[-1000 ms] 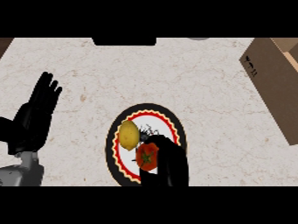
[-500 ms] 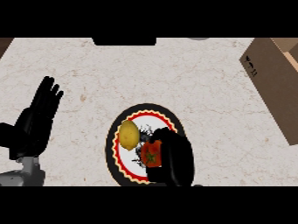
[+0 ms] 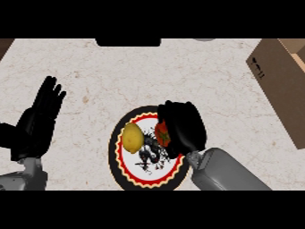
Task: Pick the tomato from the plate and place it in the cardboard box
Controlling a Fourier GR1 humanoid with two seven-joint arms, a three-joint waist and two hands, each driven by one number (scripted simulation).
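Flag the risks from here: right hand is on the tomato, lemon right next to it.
1. The right hand curls over the tomato and hides most of it, so the hold can't be confirmed; it could slip on lifting.
2. The lemon lies close beside the tomato on the plate; lifting might nudge it.
3. The cardboard box sits at the far right edge, but the carry across the counter is short.

R hand (image 3: 183, 125) curled downward (fingers bent); L hand (image 3: 39, 118) open, resting.
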